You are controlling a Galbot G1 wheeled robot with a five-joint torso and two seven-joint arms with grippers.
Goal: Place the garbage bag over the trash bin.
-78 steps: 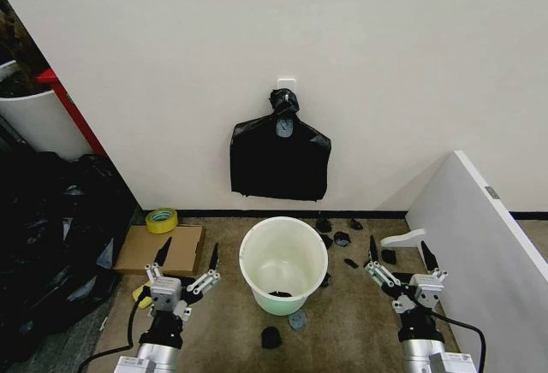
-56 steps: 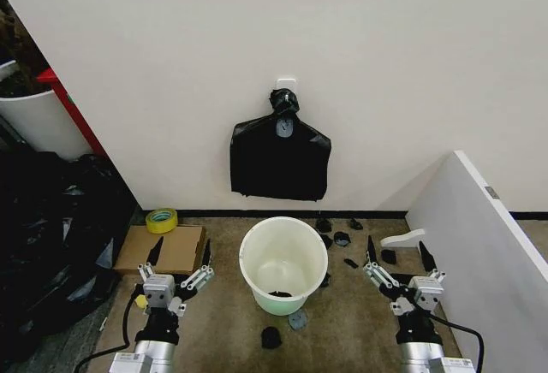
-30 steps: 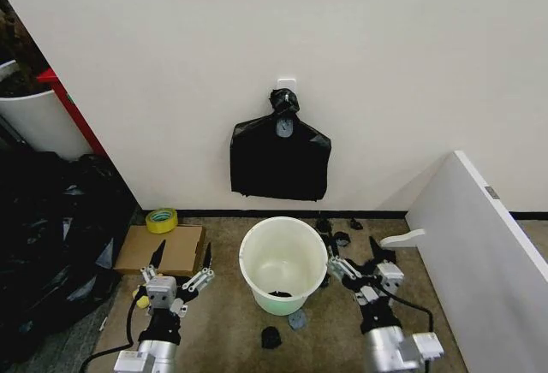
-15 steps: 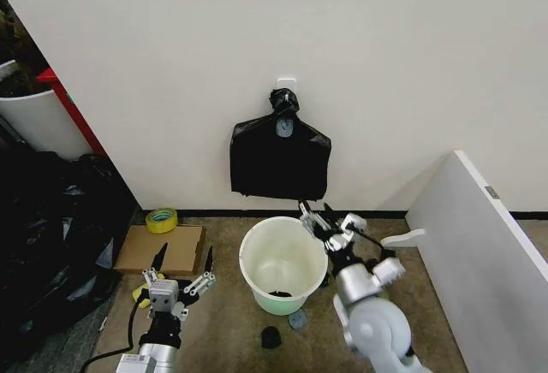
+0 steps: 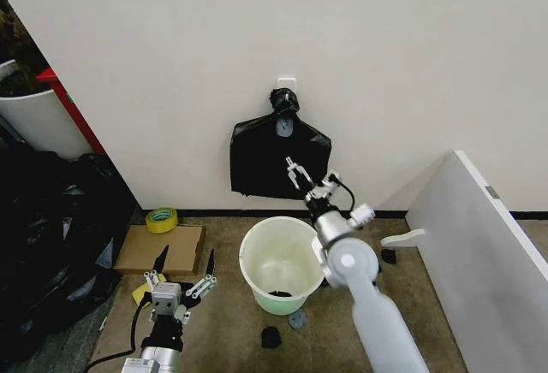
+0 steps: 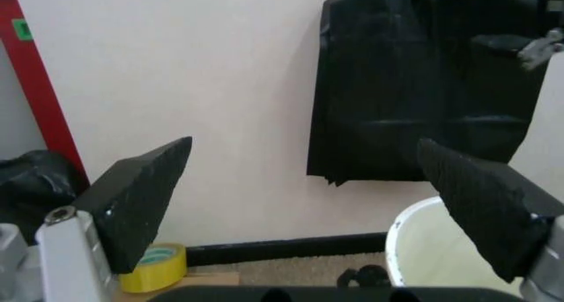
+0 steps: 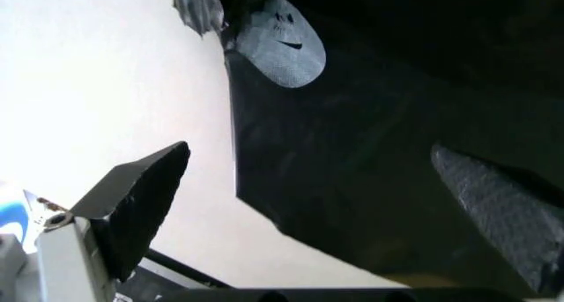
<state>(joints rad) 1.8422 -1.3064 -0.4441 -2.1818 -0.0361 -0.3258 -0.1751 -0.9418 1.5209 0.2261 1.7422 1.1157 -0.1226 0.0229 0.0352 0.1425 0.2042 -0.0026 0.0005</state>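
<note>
Early stage: right gripper (image 5: 301,176), jaws spread and empty, faces the wall-hung black bag bundle (image 5: 279,161); left gripper (image 5: 181,271), likewise spread, idles low; trash bin (image 5: 283,263) unlined.

My trash bin (image 5: 282,262), round white bucket, upright on the floor, no liner on it, flat black bag bundle (image 5: 280,161) hanging on the wall above

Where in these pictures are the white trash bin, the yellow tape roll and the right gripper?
trash bin (image 5: 253,281): head view, on its outer wall.
yellow tape roll (image 5: 161,220): head view, on the top of the ring.
right gripper (image 5: 308,178): head view, midway between its open fingertips.
</note>
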